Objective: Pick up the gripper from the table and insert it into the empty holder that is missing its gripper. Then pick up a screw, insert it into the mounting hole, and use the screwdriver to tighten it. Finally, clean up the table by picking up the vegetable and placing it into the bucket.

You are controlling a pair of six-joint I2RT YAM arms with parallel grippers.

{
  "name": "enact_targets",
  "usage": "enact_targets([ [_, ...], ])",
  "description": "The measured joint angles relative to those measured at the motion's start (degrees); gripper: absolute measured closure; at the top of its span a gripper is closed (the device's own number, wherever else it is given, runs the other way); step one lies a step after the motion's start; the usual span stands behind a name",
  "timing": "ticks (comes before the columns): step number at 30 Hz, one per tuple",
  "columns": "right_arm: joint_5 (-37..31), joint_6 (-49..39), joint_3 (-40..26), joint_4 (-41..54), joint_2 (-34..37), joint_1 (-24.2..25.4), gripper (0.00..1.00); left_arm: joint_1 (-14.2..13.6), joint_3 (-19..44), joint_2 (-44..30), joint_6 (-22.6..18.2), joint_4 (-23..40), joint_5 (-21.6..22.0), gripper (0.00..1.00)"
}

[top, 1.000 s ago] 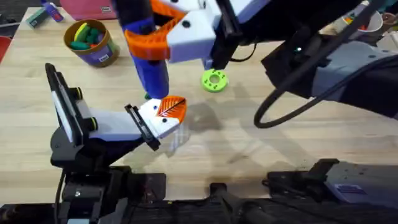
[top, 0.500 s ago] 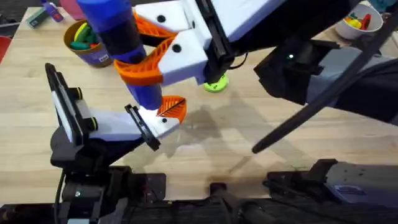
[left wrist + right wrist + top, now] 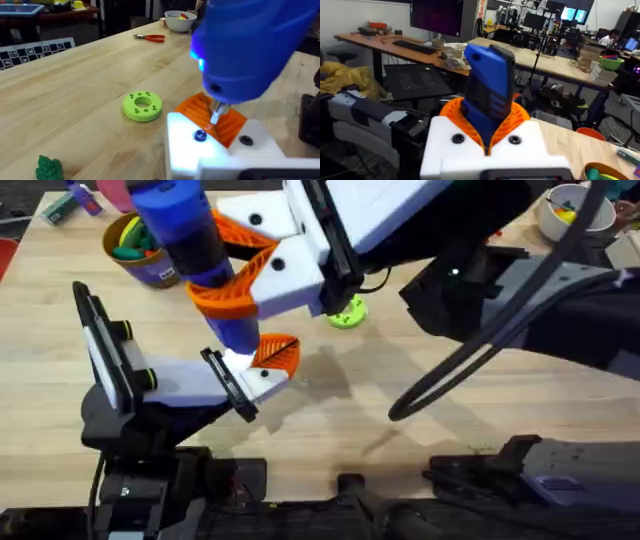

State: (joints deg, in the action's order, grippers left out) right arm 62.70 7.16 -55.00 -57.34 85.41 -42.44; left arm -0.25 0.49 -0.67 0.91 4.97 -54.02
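So I'm mid-screw at this point: my right gripper (image 3: 235, 280) is clamped around the screwdriver (image 3: 195, 255), pads squeezed onto its blue body, and the bit is standing nearly upright with its tip down on the holder (image 3: 220, 145). The orange gripper (image 3: 275, 352) wedge already sits in that white block, so I'd call the insert step done, and a screw (image 3: 200, 135) is sitting in the hole just beside the bit. Tightening looks like the step in hand, though I can't tell how far in the screw is. My left gripper (image 3: 215, 172) shows as white at the bottom of its own wrist view, but I can't tell how its fingers stand. Cleanup hasn't started: the vegetable (image 3: 50, 167) lies on the table (image 3: 480, 420), near the green disc (image 3: 347, 312), and the bucket (image 3: 150, 250) is over at the far left corner. Room-wise it's tight around the holder, with my right arm hanging over the middle, but the wood to the right is wide open.
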Motion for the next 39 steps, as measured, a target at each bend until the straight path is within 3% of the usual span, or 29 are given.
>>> enact_targets([
  [39,0.1,-1.75,0.0,0.0,1.62,0.0,0.976,0.0,0.0,-0.01,0.0,0.0,0.0,0.993],
])
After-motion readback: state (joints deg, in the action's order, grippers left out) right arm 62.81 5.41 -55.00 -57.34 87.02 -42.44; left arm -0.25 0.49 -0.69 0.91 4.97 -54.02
